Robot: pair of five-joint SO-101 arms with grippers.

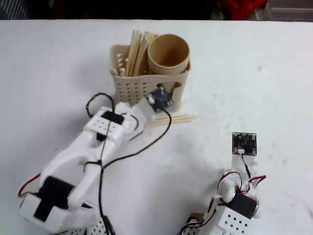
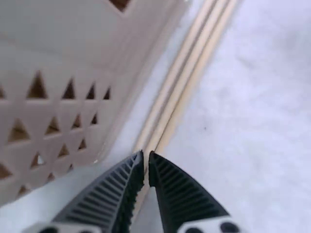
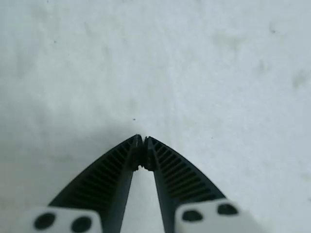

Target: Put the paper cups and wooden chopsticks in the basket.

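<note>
A beige perforated basket [image 1: 146, 88] stands at the middle back of the table. Stacked paper cups [image 1: 168, 51] and a bundle of wooden chopsticks [image 1: 137, 46] stand inside it. A few more chopsticks [image 1: 178, 118] lie flat on the table along the basket's front foot. In the left wrist view my left gripper [image 2: 146, 155] is shut, its tips right over the near end of those loose chopsticks [image 2: 189, 73], beside the basket wall [image 2: 58, 73]. My right gripper [image 3: 142, 138] is shut over bare white table, at the front right.
The left arm [image 1: 83, 156] stretches from the front left corner up to the basket, with a black cable [image 1: 142, 147] looping beside it. The right arm [image 1: 237, 205] sits low at the front right. White table lies open to the right of the basket.
</note>
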